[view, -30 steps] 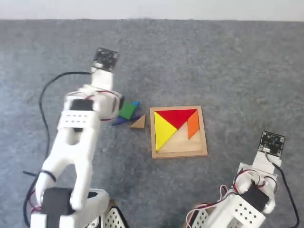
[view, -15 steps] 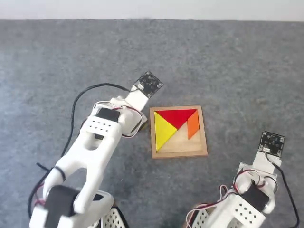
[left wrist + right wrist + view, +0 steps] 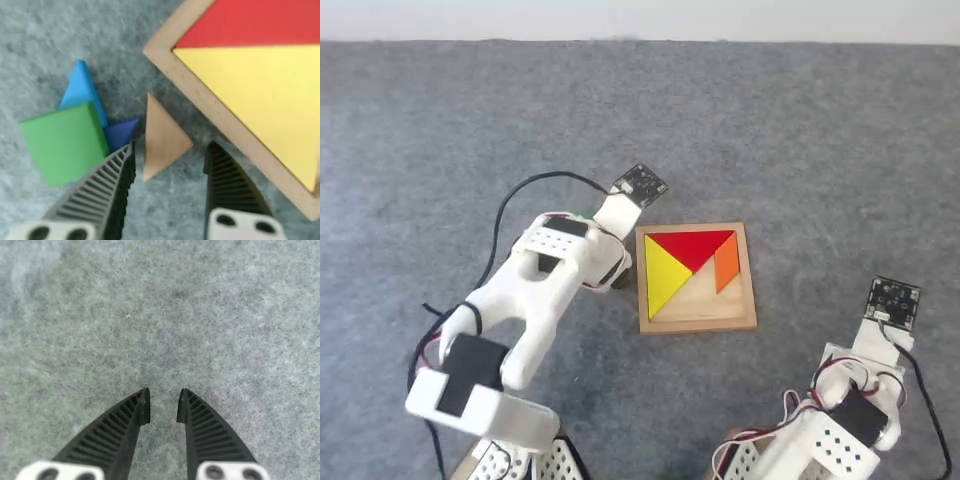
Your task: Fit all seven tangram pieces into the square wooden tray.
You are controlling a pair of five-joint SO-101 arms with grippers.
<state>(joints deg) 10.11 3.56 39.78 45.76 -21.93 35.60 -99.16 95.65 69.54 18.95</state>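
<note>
Prob. robotics lab bench: grey felt tabletop (image 3: 820,130), white wall (image 3: 640,18), 2 wired arms (image 3: 535,290).

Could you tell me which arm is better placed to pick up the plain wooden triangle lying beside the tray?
Left. The left gripper hangs just over the wooden triangle, jaws open to either side of it, next to the tray corner. The right gripper is over bare carpet, well away from it.

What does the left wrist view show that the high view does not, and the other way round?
Left wrist view adds: the open left gripper astride the small plain wooden triangle, near a light blue triangle. High view adds: the orange parallelogram in the square wooden tray, and the right arm. Shared: that tray, its red triangle, its yellow triangle.
</note>
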